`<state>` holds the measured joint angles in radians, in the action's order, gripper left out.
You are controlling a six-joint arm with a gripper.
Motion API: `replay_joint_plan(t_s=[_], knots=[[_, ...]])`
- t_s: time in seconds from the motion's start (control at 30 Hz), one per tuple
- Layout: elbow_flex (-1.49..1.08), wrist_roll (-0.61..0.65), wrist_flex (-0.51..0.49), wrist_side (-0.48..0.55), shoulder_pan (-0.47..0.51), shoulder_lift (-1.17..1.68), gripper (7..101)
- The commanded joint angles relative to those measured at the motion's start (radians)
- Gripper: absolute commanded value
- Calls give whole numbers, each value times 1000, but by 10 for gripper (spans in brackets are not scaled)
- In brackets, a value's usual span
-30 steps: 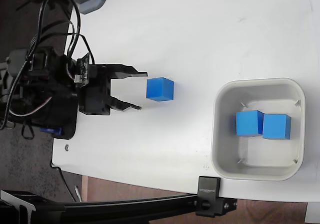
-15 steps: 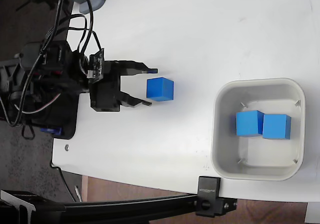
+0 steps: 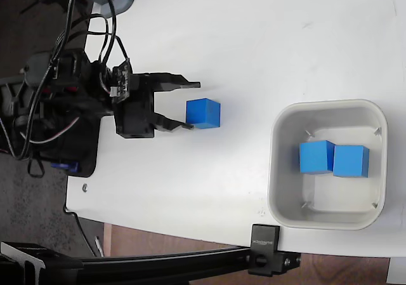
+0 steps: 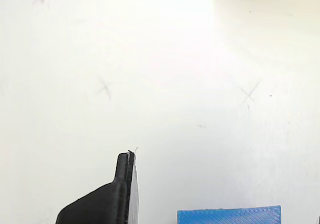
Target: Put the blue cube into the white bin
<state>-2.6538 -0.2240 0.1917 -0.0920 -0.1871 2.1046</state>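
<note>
the gripper (image 3: 191, 105) is hanging just left of the blue cube (image 3: 203, 113) in the fixed view, with its jaws standing wide apart, one tip reaching out above the cube's upper edge and the other tip sitting right at the cube's lower left corner, so close that i cannot tell whether it is touching. the cube is sitting flat on the white table (image 3: 254, 37), well apart from the white bin (image 3: 327, 107), and nothing is gripping it. in the wrist view the cube (image 4: 229, 214) is showing only as a blue strip at the bottom edge, with one dark finger (image 4: 112, 196) standing to its left and clear of it. over in the bin, two other blue cubes (image 3: 333, 158) are lying side by side, touching each other. so, as i am reading it, the cube on the table is the one in question and almost everything is remaining to be done: the jaws are needing to straddle it and close, then lifting, carrying across the table to the right and letting go over the bin.
</note>
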Motion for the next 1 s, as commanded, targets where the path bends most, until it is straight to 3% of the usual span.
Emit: replay_joint_plan(t_s=[0.03,1.0], knots=[[6,-3,-43,-12,-6,6,995],[-67,-32,-202,-3,-5,-91,995]])
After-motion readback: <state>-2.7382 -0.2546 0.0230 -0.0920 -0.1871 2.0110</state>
